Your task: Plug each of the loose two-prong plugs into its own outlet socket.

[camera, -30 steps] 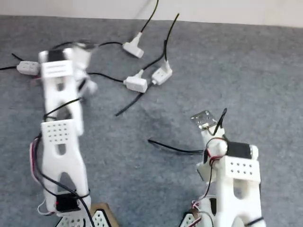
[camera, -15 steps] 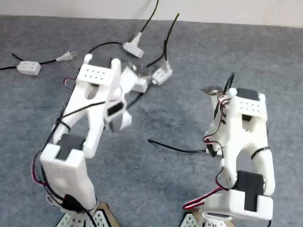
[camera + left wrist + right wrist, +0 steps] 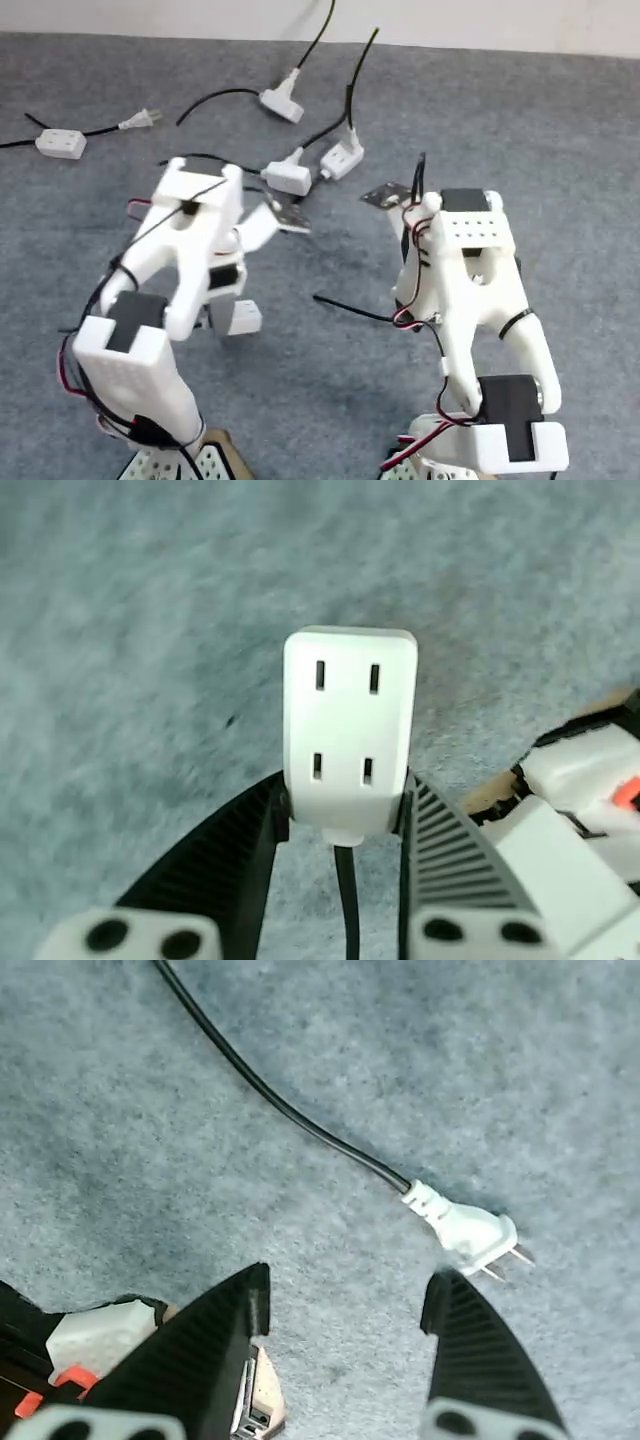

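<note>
High view: left arm's folded back over the table [image 3: 560, 150] with the outlet socket [image 3: 243, 318] at its tip, and a black cord [image 3: 360, 311] runs under the right arm, which covers its plug end. Left wrist view: left end effector [image 3: 345, 805] is clamped on that outlet socket [image 3: 348, 710], all four slots facing the camera. Right wrist view: right end effector [image 3: 348, 1285] is partly open, holding nothing, two-prong plug [image 3: 468, 1238] lying on the table right of centre.

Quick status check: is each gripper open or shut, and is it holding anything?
Left gripper: closed on the white outlet socket.
Right gripper: open, holding nothing; a loose two-prong plug lies close by.
</note>
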`<act>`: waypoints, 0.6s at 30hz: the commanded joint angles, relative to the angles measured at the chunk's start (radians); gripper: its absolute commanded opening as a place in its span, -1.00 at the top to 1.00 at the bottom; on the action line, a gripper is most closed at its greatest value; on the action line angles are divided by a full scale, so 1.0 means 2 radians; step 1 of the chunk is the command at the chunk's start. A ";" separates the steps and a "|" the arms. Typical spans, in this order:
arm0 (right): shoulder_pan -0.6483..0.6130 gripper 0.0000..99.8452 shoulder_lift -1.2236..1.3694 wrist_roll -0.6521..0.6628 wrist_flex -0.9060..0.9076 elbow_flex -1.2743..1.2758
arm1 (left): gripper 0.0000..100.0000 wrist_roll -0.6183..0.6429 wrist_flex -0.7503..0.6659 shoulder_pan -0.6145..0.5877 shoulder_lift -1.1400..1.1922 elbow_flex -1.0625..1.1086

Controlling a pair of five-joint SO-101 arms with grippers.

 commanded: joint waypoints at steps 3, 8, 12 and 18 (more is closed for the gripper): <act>-0.001 0.49 -0.023 0.017 0.008 -0.005 | 0.89 -0.003 0.008 0.059 -0.033 -0.003; -0.002 0.49 -0.023 0.035 0.008 -0.003 | 0.89 -0.046 0.010 0.092 -0.028 -0.003; -0.001 0.49 -0.025 0.038 0.009 -0.001 | 0.88 -0.094 0.008 0.092 -0.028 -0.027; -0.001 0.49 -0.025 0.038 0.009 -0.005 | 0.88 -0.146 -0.050 0.067 -0.028 -0.075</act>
